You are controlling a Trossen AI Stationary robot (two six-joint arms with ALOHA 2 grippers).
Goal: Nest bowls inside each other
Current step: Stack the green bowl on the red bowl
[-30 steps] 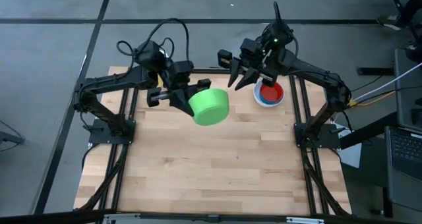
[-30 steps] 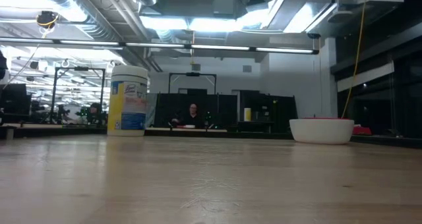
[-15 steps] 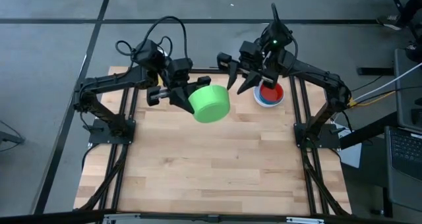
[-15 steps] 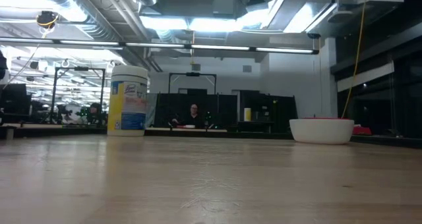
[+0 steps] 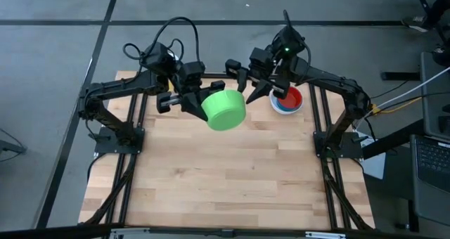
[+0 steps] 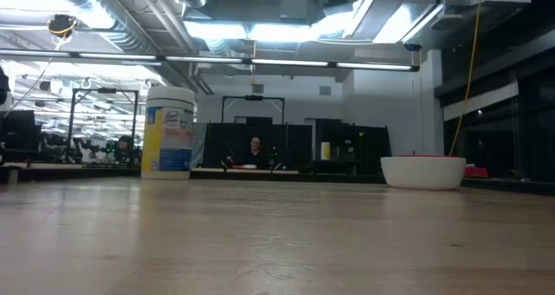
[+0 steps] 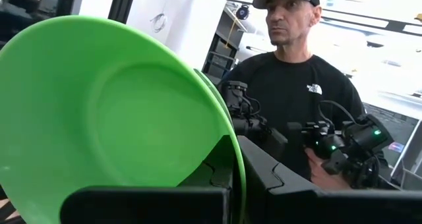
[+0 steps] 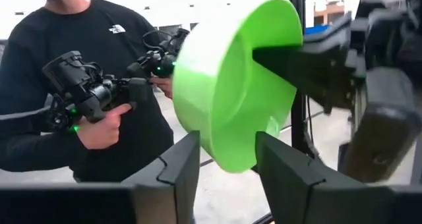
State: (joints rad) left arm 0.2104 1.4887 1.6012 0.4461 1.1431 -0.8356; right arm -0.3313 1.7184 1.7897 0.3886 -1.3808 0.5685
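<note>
A green bowl (image 5: pixel 224 112) hangs on its side high above the table, with my left gripper (image 5: pixel 200 102) shut on its rim. My right gripper (image 5: pixel 245 86) is open right beside it. In the right wrist view its two fingers (image 8: pixel 177 163) stand on either side of the green bowl's (image 8: pixel 231 85) lower edge; whether they touch it I cannot tell. At the far right of the table a white bowl (image 5: pixel 287 110) rests on its base, with a blue bowl (image 5: pixel 280 105) and a red bowl (image 5: pixel 289 98) nested inside. Neither gripper shows in the low view. My left gripper pinches the green bowl's rim (image 7: pixel 235 159), one finger inside the bowl and one outside against its wall. The fingers come about level from the table's left. The bowl is lifted clear and tipped on its side, its base toward the table's right and near side.
A white-lidded cylindrical container (image 6: pixel 169 132) stands at the far left of the table. Beyond the near edge a person (image 8: pixel 99 72) holds two hand controllers. The bare wooden tabletop (image 5: pixel 225 176) stretches across the middle and near side.
My right gripper has moved a little toward the table's left, closer to the green bowl. The green bowl and my left gripper have stayed where they were.
</note>
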